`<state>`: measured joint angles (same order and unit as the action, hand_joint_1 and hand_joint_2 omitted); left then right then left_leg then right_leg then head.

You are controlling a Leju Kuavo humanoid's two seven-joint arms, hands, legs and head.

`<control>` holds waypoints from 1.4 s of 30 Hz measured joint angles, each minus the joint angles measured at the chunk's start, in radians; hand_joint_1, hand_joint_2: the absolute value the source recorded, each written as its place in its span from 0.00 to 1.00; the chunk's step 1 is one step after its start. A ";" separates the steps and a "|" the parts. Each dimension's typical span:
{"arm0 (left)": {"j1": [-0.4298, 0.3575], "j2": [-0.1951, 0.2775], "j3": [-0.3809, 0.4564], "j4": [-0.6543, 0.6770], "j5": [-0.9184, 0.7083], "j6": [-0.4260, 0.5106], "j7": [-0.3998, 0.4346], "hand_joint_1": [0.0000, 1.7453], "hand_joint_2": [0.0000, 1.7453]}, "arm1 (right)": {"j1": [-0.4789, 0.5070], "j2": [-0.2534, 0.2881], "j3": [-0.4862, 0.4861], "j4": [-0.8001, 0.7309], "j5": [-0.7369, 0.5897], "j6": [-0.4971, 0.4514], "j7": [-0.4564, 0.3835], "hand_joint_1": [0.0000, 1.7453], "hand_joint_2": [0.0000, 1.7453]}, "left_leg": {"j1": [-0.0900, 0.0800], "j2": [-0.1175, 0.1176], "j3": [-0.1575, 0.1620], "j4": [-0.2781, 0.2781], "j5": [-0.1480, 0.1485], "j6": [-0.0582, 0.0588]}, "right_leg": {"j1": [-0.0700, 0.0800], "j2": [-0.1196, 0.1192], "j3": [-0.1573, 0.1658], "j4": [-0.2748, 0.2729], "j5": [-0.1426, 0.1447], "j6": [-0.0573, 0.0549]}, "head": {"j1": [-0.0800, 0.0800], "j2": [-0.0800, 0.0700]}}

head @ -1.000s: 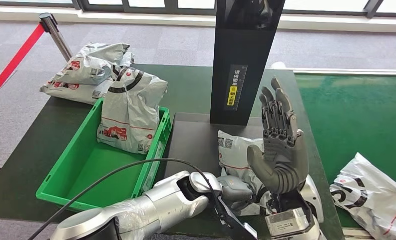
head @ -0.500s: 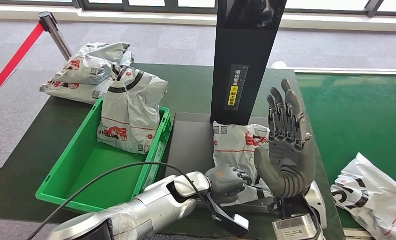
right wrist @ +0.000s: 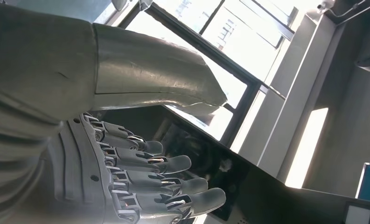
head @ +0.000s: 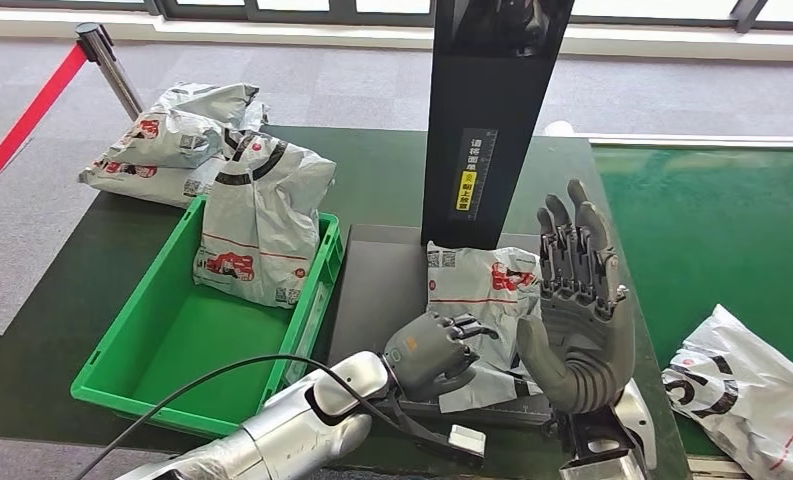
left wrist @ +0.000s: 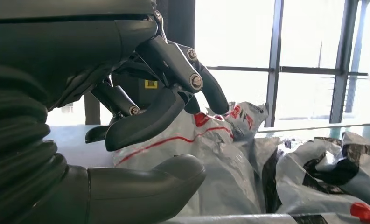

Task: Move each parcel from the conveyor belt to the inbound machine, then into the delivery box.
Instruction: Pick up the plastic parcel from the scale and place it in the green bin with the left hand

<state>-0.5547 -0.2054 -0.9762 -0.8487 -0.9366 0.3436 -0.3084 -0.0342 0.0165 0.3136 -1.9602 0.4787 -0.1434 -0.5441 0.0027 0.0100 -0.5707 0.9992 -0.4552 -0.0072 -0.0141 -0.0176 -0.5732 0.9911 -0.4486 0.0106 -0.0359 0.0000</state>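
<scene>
Grey carpet and a window wall lie behind a dark green desk point(head: 122, 290), whose right edge meets the green conveyor belt point(head: 712, 220). On the grey plate of the inbound machine point(head: 377, 285), at the foot of its black upright column point(head: 487, 120), lies the parcel point(head: 477, 300): a crumpled white-grey plastic mailer with red print, a red line across it and small black code labels near its far corner. The left hand point(head: 430, 352) is at the parcel's near edge, its fingers point(left wrist: 173, 70) curled and parted over the wrinkled film with the thumb below; whether they touch it I cannot tell. The right hand point(head: 577, 300) stands upright just beside the parcel's right edge, fingers straight, slightly apart, holding nothing. Another parcel point(head: 747, 385) lies on the belt's near right part. Left of the plate sits a green delivery box point(head: 162, 345) with a bagged parcel point(head: 262, 215) leaning on its far wall. More mailers point(head: 172, 140) pile at the desk's far left corner, near a red barrier strap point(head: 27, 120).
</scene>
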 joint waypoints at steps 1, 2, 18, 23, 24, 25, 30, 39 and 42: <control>0.005 0.002 0.009 -0.010 -0.008 0.000 0.000 1.00 1.00 | 0.000 0.000 0.000 0.000 -0.001 0.003 0.003 0.00 1.00 | 0.000 0.000 0.000 0.000 0.000 0.000 | 0.000 0.000 0.000 0.000 0.000 0.000 | 0.000 0.000; 0.011 0.004 0.018 -0.020 -0.017 -0.001 0.000 1.00 1.00 | -0.001 0.000 0.000 0.000 -0.002 0.007 0.006 0.00 1.00 | 0.000 0.000 0.000 0.000 0.000 0.000 | 0.000 0.000 0.000 0.000 0.000 0.000 | 0.000 0.000; 0.057 0.012 0.109 -0.100 0.066 -0.015 -0.015 0.00 0.00 | 0.001 -0.004 0.000 0.005 -0.007 0.014 -0.004 0.00 1.00 | 0.000 0.000 0.000 0.000 0.000 0.000 | 0.000 0.000 0.000 0.000 0.000 0.000 | 0.000 0.000; 0.092 -0.039 0.241 -0.180 0.352 -0.056 0.027 0.00 0.00 | -0.006 -0.002 0.001 0.009 0.005 0.005 0.009 0.00 1.00 | 0.000 0.000 -0.001 0.000 0.000 0.000 | 0.000 0.000 0.000 0.000 0.000 0.000 | 0.000 0.000; 0.092 -0.057 0.269 -0.183 0.410 -0.052 0.051 0.00 0.00 | -0.007 0.000 0.002 0.010 0.010 0.002 0.013 0.00 1.00 | 0.000 0.000 -0.001 0.000 0.000 0.000 | 0.000 0.000 0.000 0.000 0.000 0.000 | 0.000 0.000; 0.089 -0.074 0.293 -0.181 0.450 -0.047 0.068 0.00 0.00 | -0.009 0.002 0.003 0.011 0.015 0.000 0.016 0.00 1.00 | 0.000 0.000 -0.001 0.000 0.000 0.000 | 0.000 0.000 0.000 0.000 0.000 0.000 | 0.000 0.000; 0.082 -0.125 0.352 -0.165 0.510 -0.028 0.076 0.00 0.00 | -0.017 0.012 0.006 0.019 0.023 -0.007 0.020 0.00 1.00 | 0.000 -0.001 -0.001 0.000 0.000 0.000 | 0.000 0.000 0.000 0.000 0.000 0.000 | 0.000 0.000; 0.078 -0.144 0.364 -0.138 0.538 -0.029 0.062 0.00 0.00 | -0.020 0.016 0.006 0.024 0.024 -0.012 0.020 0.00 1.00 | 0.000 0.000 -0.001 0.000 0.000 0.000 | 0.000 0.000 -0.001 0.000 0.000 0.000 | 0.000 0.000; 0.053 -0.150 0.362 -0.108 0.579 -0.073 0.034 0.00 0.00 | -0.040 0.024 0.006 0.031 0.018 -0.018 0.025 0.00 1.00 | 0.000 0.000 -0.001 0.000 0.000 0.000 | 0.000 0.000 -0.001 0.000 0.000 0.000 | 0.000 0.000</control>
<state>-0.5015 -0.3552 -0.6140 -0.9568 -0.3579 0.2709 -0.2745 -0.0740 0.0401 0.3197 -1.9295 0.4971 -0.1618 -0.5190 0.0026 0.0098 -0.5717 0.9993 -0.4549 -0.0069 -0.0141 -0.0177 -0.5744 0.9910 -0.4482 0.0110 -0.0359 0.0000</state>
